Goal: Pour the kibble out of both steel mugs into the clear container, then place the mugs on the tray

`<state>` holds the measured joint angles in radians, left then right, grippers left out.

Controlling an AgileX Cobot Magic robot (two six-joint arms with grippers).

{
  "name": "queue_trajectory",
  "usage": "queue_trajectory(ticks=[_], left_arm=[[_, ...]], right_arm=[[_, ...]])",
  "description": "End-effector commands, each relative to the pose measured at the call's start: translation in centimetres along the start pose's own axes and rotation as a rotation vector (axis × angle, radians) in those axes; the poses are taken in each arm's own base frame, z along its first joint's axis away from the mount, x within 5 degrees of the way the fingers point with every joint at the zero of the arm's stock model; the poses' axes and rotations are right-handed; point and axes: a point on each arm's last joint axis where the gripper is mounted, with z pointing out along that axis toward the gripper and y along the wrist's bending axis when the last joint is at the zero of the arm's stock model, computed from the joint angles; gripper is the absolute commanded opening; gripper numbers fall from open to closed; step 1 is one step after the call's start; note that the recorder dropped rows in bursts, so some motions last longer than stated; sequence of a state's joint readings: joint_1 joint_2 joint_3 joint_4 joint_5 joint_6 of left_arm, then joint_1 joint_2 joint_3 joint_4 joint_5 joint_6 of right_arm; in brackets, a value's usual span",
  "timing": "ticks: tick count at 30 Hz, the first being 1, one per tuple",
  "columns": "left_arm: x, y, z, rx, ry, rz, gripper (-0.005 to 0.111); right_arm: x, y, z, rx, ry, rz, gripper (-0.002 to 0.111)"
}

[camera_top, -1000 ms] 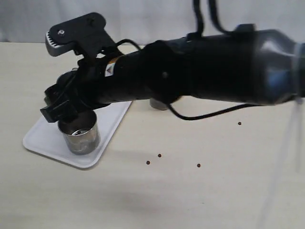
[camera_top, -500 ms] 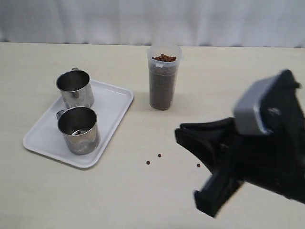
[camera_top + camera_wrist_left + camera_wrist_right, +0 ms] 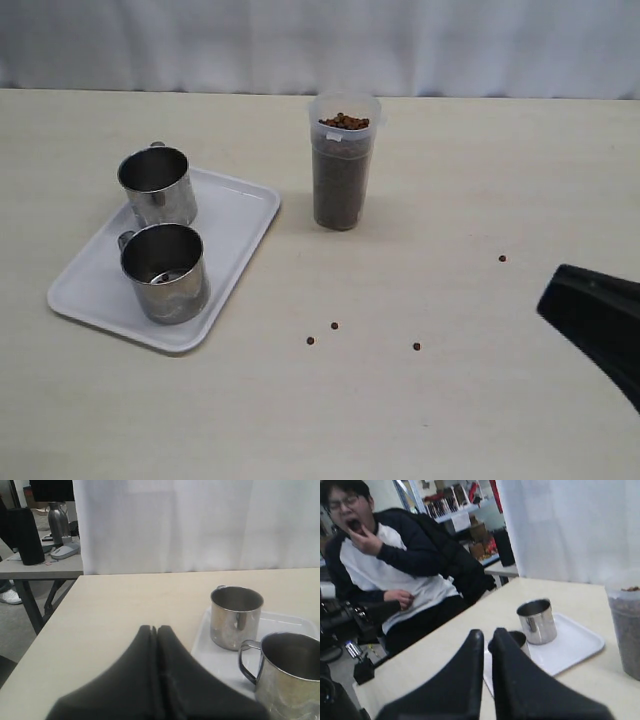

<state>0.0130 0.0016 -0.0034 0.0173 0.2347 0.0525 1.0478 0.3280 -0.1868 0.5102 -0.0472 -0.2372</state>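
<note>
Two steel mugs stand upright on the white tray: the rear mug and the front mug. The clear container stands right of the tray, filled nearly to the rim with kibble. My left gripper is shut and empty, back from the mugs and off the tray's edge. My right gripper holds nothing; its fingers are a narrow gap apart, far from the mug. Only a black part of the right arm shows in the exterior view.
Stray pellets lie on the table: one pellet and another pellet in front of the container, two more pellets farther right. A seated person is beside the table's far end.
The right arm, which reached across to the tray a second ago, has pulled back to the lower right corner. Both mugs stay on the tray.
</note>
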Motion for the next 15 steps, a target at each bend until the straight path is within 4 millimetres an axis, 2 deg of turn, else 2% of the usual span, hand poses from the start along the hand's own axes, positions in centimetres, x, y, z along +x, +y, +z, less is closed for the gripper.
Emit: queue_trajectory(ticks=[1, 8, 15], left_arm=[[0.0, 0.0, 0.0, 0.002, -0.006, -0.005, 0.0], [0.0, 0.0, 0.0, 0.002, -0.006, -0.005, 0.0], [0.0, 0.0, 0.0, 0.002, -0.006, -0.005, 0.0]], right_arm=[[-0.7, -0.5, -1.3, 0.053, -0.107, 0.001, 0.005], [-2.0, -2.6, -3.7, 0.455, -0.331, -0.04, 0.005], [-2.7, -2.6, -6.4, 0.778, -0.538, -0.126, 0.005]])
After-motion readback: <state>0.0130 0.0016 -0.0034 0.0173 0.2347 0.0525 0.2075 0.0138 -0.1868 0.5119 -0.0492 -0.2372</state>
